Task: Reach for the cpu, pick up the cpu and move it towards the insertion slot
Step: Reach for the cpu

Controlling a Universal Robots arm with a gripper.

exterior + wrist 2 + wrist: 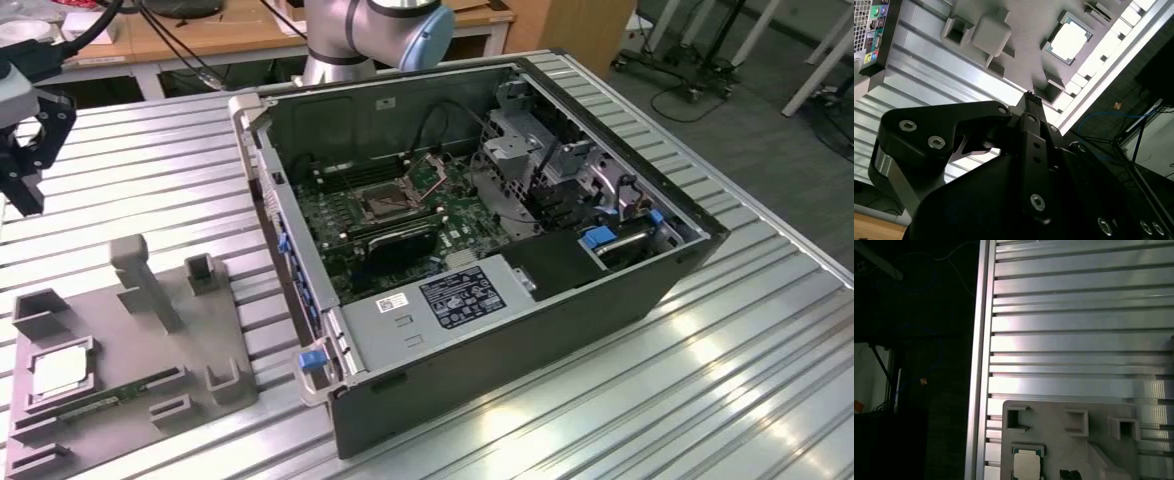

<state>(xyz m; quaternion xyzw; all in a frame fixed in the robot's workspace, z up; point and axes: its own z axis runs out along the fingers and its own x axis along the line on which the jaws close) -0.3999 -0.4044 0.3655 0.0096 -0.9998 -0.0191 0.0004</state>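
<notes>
The cpu [60, 371], a small silvery square plate, lies flat in a recess of the grey plastic tray [200, 330] at the exterior view's lower left. Both wrist views show it there too: cpu [1069, 40], cpu [1027, 465]. My black gripper [24, 195] hangs above the ribbed table at the exterior view's far left, well behind the tray and apart from the cpu. Its tip [1032, 99] points toward the tray's edge. The insertion slot [387, 205], a dark square socket in a metal frame, sits on the green board inside the open computer case [534, 310].
A long green memory stick [110, 396] lies in the tray beside the cpu. Grey posts [144, 280] stand up from the tray. The case's side wall [287, 250] rises between tray and socket. The table edge [981, 365] runs close to the tray.
</notes>
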